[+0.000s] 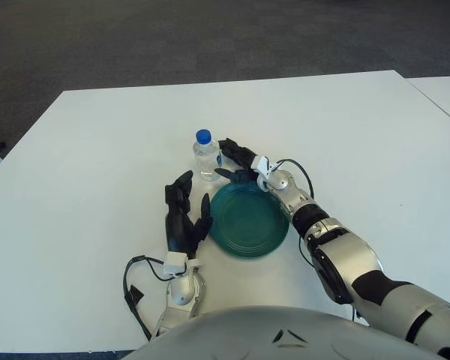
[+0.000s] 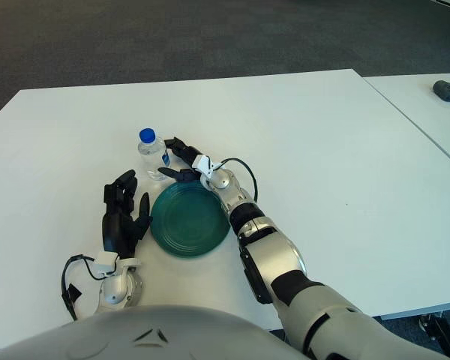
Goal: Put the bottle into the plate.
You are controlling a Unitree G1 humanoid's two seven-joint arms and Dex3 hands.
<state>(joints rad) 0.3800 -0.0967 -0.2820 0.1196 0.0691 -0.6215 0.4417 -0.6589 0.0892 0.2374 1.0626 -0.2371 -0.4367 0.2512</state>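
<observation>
The bottle stands upright on the table, blue cap up, just beyond the fingertips of the right hand. That hand reaches in from the bottle's right with its fingers spread, one above and one lower down, forming an open fork aimed at the bottle's body. They show right against the bottle's side, but whether they touch it cannot be told; nothing is clasped, so the hand is released, not grasping.

The plate, a green dish, lies flat on the table on the near side of the right hand, just under its wrist, and a little nearer the robot than the bottle. Nothing lies in it.

The left hand shows just left of the plate's rim, fingers extended and relaxed, holding nothing; whether it touches the table is unclear.

As a judgement, the task is at its early stage: the reach to the bottle looks nearly complete, but the grasp is not yet made. Left to do are closing the fingers on the bottle, lifting it, carrying it the short way back toward the robot over the rim, and setting it down in the plate.
</observation>
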